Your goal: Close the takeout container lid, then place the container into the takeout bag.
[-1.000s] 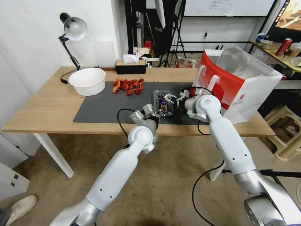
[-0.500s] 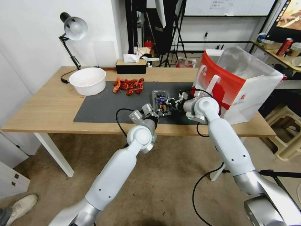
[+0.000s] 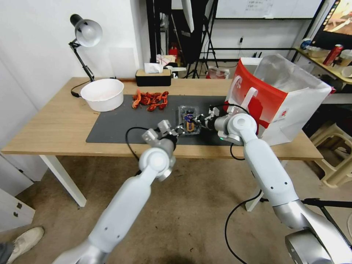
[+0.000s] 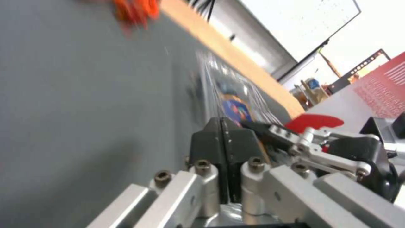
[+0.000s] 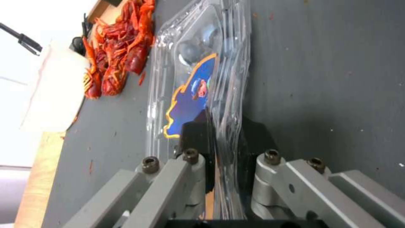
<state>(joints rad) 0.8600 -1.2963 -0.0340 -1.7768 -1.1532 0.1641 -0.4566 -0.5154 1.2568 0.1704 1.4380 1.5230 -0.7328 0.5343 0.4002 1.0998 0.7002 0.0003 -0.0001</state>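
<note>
The takeout container (image 3: 188, 120) lies on the dark mat (image 3: 121, 124) near the table's (image 3: 55, 124) front edge, lid (image 5: 198, 79) down over the berries. The right gripper (image 5: 226, 139) pinches the container's rim between its pads. The left gripper (image 4: 223, 142), pads pressed together on nothing, sits just beside the container. The takeout bag (image 3: 278, 99) stands open at the table's right end.

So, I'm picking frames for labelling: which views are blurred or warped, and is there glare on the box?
Left wrist view: the grey mat and the far clear box are smeared, while the left gripper is sharp. Right wrist view: crisp, with pale sheen on the lid, held by the right gripper. Head view: wide-angle bending at the edges, table evenly lit.
</note>
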